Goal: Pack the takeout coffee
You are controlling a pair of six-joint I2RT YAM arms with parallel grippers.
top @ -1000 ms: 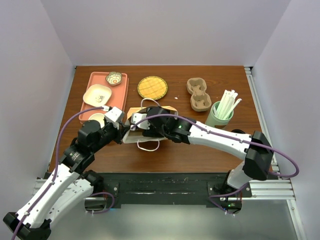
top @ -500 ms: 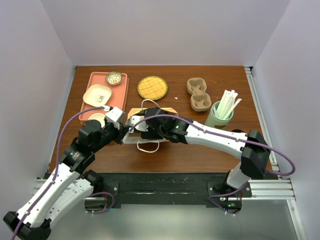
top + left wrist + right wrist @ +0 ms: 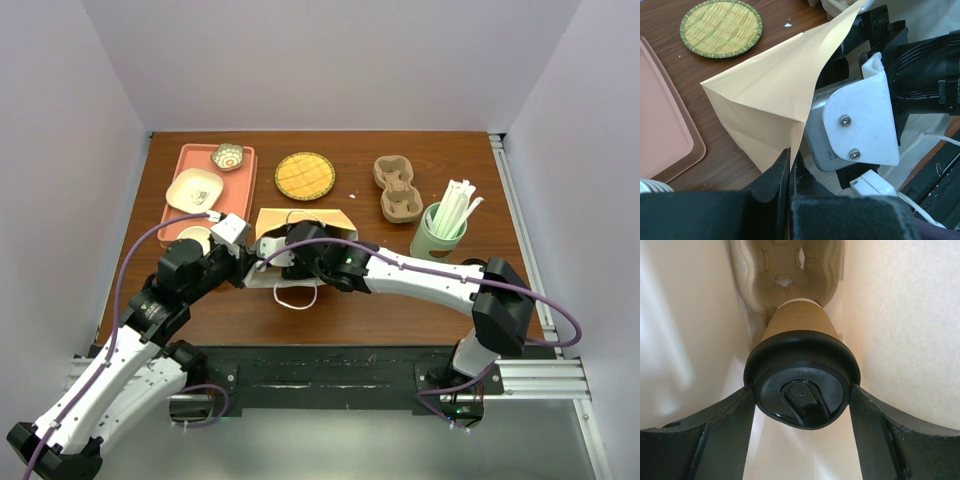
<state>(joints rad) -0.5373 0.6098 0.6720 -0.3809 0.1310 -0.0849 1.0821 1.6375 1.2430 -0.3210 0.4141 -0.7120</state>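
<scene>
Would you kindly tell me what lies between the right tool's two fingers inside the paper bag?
The takeout coffee: the right tool grips its black lid, as the right wrist view shows.

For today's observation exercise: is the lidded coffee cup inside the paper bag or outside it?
Inside. The right wrist view shows paper bag walls on both sides of the coffee cup, its base against a pulp carrier.

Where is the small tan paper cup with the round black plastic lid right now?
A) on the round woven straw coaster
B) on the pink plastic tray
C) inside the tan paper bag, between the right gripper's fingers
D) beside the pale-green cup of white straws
C: in the right wrist view the right gripper clasps the lidded tan paper cup, with tan paper bag walls on both sides.
</scene>
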